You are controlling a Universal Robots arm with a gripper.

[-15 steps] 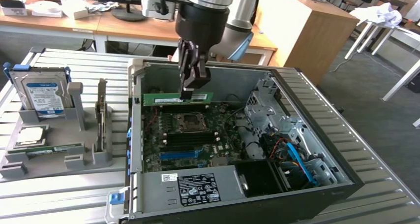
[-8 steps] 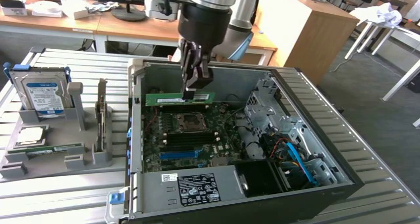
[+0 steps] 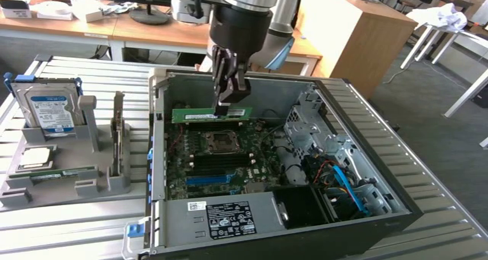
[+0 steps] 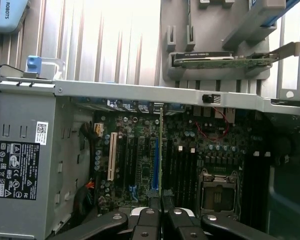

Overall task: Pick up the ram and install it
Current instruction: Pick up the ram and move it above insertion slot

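From where I stood, the arm reached down into the open computer case [image 3: 396, 211], which lay on its side on a slatted metal table [image 3: 68, 237]. The gripper [image 3: 226, 106] had its 2 fingers drawn narrow, pinched on the top edge of the ram [image 3: 200, 115]. The green stick hung level, long edge across, clear above the motherboard [image 3: 183, 157] and close to the case's far wall. Just below it in the exterior view sat the square CPU socket [image 3: 221, 141], with dark slots and 1 blue slot beyond that. From the wrist view the ram [image 4: 161, 145] showed edge-on as a thin green line running away from the gripper [image 4: 161, 202], whose dark fingers [image 4: 149, 220] closed on either side of it. It ran parallel to the board's slots, right beside the blue slot [image 4: 155, 160]; I could not tell which slot it stood over. A grey power supply [image 3: 221, 217] with a black label filled the case's near corner. On the exterior view's left, a grey holder [image 3: 46, 188] carried a silver hard drive [image 3: 50, 108] and an upright card [image 3: 118, 128], well apart from the gripper.
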